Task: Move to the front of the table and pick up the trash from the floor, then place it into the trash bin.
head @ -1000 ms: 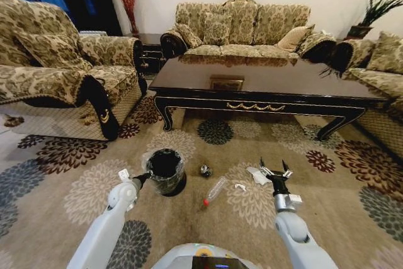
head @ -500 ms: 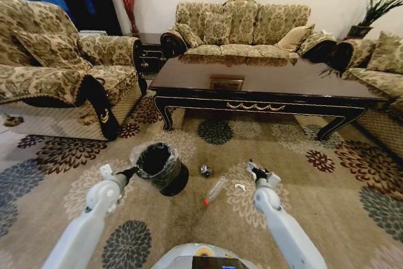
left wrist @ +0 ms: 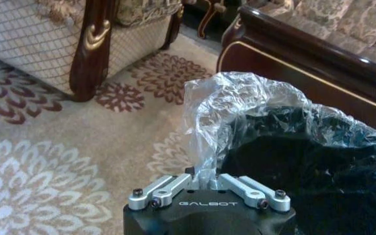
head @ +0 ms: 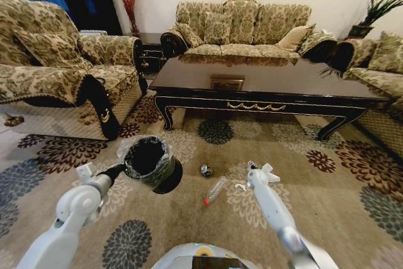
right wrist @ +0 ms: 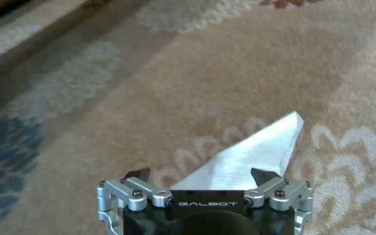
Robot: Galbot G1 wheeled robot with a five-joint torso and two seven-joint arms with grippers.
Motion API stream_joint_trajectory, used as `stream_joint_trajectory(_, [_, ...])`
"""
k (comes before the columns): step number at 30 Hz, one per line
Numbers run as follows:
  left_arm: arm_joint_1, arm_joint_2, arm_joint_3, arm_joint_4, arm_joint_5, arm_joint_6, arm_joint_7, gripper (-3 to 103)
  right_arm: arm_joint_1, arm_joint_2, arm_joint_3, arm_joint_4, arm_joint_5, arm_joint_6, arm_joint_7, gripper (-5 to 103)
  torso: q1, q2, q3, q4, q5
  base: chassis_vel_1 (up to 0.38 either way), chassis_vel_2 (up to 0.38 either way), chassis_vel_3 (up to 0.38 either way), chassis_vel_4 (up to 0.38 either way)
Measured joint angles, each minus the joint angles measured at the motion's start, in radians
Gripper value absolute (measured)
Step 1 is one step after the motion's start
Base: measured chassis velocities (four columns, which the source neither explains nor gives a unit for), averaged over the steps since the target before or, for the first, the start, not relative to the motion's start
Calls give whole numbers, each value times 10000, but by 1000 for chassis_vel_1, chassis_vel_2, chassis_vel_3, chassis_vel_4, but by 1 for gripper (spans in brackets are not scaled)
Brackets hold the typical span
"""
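Note:
The trash bin point(head: 150, 163), black with a clear bag over its rim, hangs tilted just off the carpet. My left gripper point(head: 119, 170) is shut on its rim and bag, and the left wrist view shows the left gripper point(left wrist: 206, 182) pinching the crinkly liner of the trash bin point(left wrist: 305, 161). My right gripper point(head: 255, 169) is low over the carpet. The right wrist view shows this right gripper point(right wrist: 201, 175) open, with white paper trash point(right wrist: 253, 144) lying between its fingers. A clear bottle point(head: 216, 189), a dark ball point(head: 206, 170) and a small white scrap point(head: 240, 186) lie on the floor. The table point(head: 264, 86) stands ahead.
A patterned armchair point(head: 56, 74) stands at the left, a sofa point(head: 242, 26) behind the table, and another sofa point(head: 384, 67) at the right. A floral carpet point(head: 352, 206) covers the floor, with open room to the right of my right arm.
My left arm has lifted and tilted the bin, drawing it to the left and nearer. My right arm has swung forward and down over the white paper.

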Motion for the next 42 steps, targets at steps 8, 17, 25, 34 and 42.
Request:
stream_joint_trajectory(8, [243,-85,-169,-679,-209,-3,-100,4,760,164,758,-2077,-509,117,-638,100,0,0,0,-4,5,0,0,0,0])
stream_joint_trajectory(17, [75,-88,-25,-835,-369,-20,-170,4,849,244,986,-2695,-992,236,-1108,74,-1,0,0,-2,3,0,0,0,0])
stream_joint_trajectory(25, [-7,-61,58,-750,-398,-48,-186,4,842,273,1060,-2892,-1385,302,-1245,47,-1,0,0,-2,3,0,0,0,0])
stream_joint_trajectory(34, [48,-56,36,-923,-439,-65,-219,4,604,123,884,-2598,-1548,302,-1273,15,-1,0,-1,-2,3,0,0,0,0])
stream_joint_trajectory(42, [37,-166,335,-962,-268,-131,-254,4,-1342,-833,-377,1032,-1287,810,-1615,1,-2,0,-1,-2,1,0,0,0,0])
